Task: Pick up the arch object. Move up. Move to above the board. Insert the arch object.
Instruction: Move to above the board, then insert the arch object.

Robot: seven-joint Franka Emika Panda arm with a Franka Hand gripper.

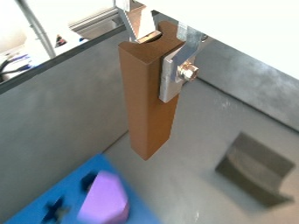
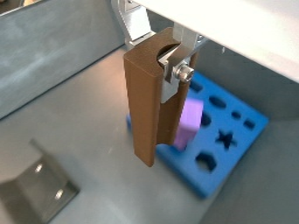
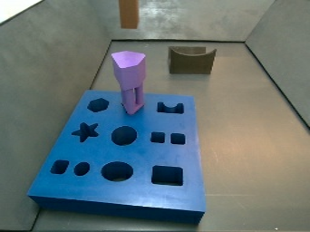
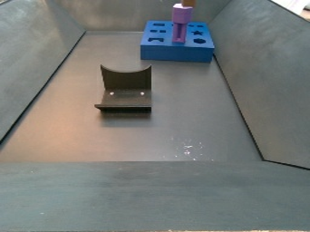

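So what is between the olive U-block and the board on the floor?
Nothing: in both side views the grey floor between the U-block and the board is bare. The gripper holds the arch object up in the air, over no hole.

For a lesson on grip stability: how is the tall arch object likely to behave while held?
The arch object looks rigid, so it probably won't flex. The hand clamps only its top end, so the long hanging body could swing or twist. Its smooth faces may slip.
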